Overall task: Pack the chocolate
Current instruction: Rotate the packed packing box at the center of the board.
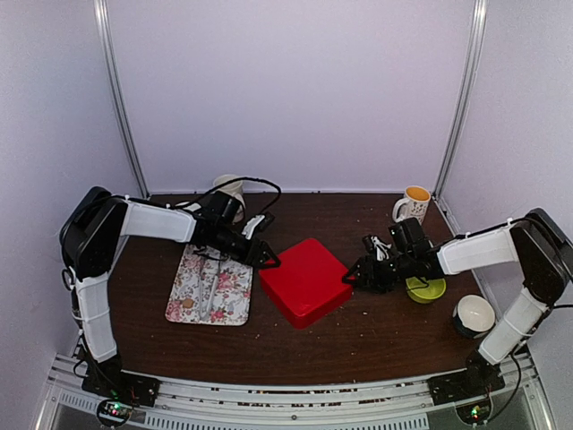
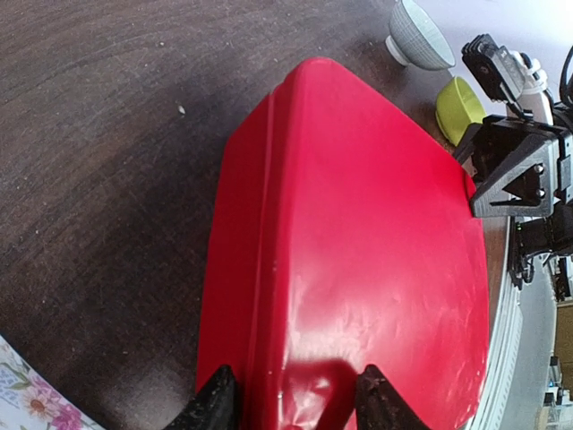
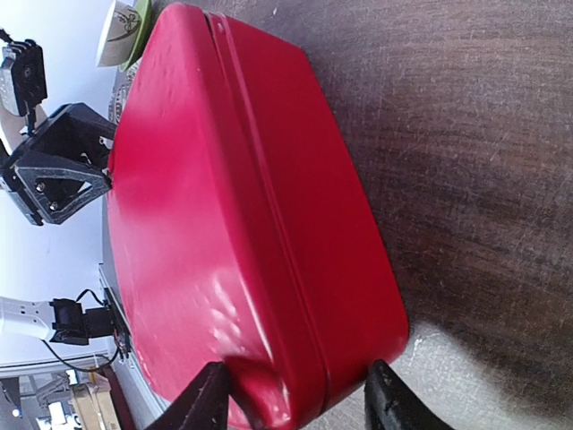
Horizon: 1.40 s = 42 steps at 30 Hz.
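A red box [image 1: 304, 279] sits shut at mid-frame of the overhead view; no chocolate shows, presumably sealed inside; the left gripper [image 2: 295, 405] pinches its left corner; the right gripper [image 3: 298, 400] straddles the right corner, slack at one finger; an uneven pull could skew the box or pop it open, spilling pieces.
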{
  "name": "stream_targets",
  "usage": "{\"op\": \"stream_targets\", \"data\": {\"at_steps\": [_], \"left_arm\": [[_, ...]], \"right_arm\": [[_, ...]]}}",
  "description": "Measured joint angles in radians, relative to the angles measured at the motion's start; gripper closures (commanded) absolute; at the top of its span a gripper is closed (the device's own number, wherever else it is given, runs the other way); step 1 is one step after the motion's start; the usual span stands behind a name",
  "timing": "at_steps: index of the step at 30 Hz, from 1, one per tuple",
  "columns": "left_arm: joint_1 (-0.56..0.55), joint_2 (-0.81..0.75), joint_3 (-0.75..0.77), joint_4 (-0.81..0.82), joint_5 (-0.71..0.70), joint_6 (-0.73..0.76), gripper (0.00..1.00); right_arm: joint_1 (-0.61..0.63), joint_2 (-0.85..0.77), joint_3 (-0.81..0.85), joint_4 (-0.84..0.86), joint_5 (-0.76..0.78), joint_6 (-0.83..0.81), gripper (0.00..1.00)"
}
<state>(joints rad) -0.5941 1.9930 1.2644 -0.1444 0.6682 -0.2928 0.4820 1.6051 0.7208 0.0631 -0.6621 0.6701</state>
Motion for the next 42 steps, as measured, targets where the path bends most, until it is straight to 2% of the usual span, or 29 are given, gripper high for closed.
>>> {"op": "stream_targets", "data": {"at_steps": [8, 14, 20, 24, 28, 30, 36, 42], "left_arm": [[-0.003, 0.009, 0.008, 0.003, -0.011, -0.018, 0.55], [-0.003, 0.008, -0.003, 0.027, -0.027, -0.097, 0.56], [-0.025, -0.075, -0.161, 0.167, -0.073, -0.276, 0.56], [-0.082, -0.132, -0.241, 0.19, -0.098, -0.373, 0.54], [-0.12, -0.171, -0.285, 0.189, -0.115, -0.431, 0.5], [-0.123, -0.187, -0.29, 0.163, -0.128, -0.444, 0.47], [-0.119, -0.2, -0.28, 0.113, -0.156, -0.455, 0.41], [-0.107, -0.2, -0.251, 0.089, -0.186, -0.458, 0.35]], "right_arm": [[-0.005, 0.042, -0.005, 0.08, -0.03, 0.039, 0.51], [-0.005, 0.113, 0.107, 0.048, -0.009, -0.003, 0.49], [0.002, 0.161, 0.206, -0.008, 0.047, -0.073, 0.47], [0.001, 0.182, 0.246, -0.031, 0.066, -0.101, 0.37], [0.001, 0.178, 0.256, -0.065, 0.106, -0.132, 0.19], [0.001, 0.16, 0.256, -0.098, 0.139, -0.15, 0.13], [0.001, 0.021, 0.24, -0.185, 0.23, -0.188, 0.07], [0.001, -0.116, 0.164, -0.207, 0.266, -0.196, 0.08]]}}
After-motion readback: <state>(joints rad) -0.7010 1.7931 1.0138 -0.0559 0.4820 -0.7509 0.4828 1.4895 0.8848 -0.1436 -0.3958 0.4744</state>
